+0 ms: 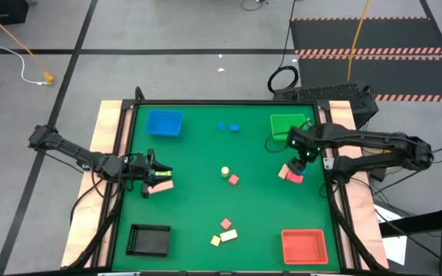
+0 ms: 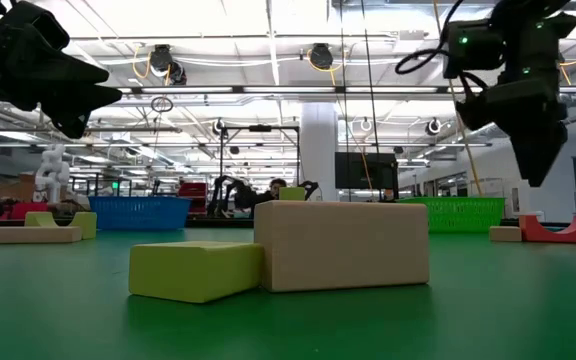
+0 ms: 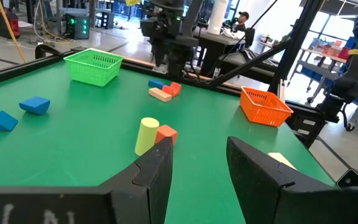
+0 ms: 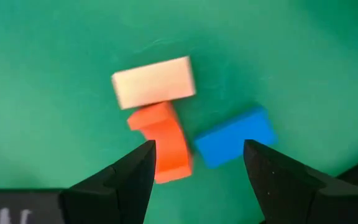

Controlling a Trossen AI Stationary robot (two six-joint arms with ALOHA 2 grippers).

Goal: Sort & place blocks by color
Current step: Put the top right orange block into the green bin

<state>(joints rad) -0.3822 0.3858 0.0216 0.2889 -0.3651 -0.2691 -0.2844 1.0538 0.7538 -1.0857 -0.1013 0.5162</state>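
Observation:
My right gripper [image 1: 301,162] [image 4: 197,165] hangs open, pointing down over a small cluster near the table's right edge: a cream bar [image 4: 154,82], a red block [image 4: 161,142] and a blue block [image 4: 235,137], all lying flat on the green mat. It stays above them without touching. My left gripper [image 1: 156,173] [image 3: 197,165] is open near the left edge and held above the mat. A yellow-green block [image 1: 162,177] and a pink block [image 1: 163,185] lie beside it. A yellow cylinder [image 3: 146,135] and a red block [image 3: 166,134] sit mid-table.
Four trays stand near the corners: blue [image 1: 164,123], green [image 1: 288,126], black [image 1: 149,239] and red [image 1: 304,246]. Two blue blocks [image 1: 228,127] lie near the far edge. A red block [image 1: 225,224], a cream block [image 1: 229,234] and a yellow block [image 1: 216,241] lie near the near edge.

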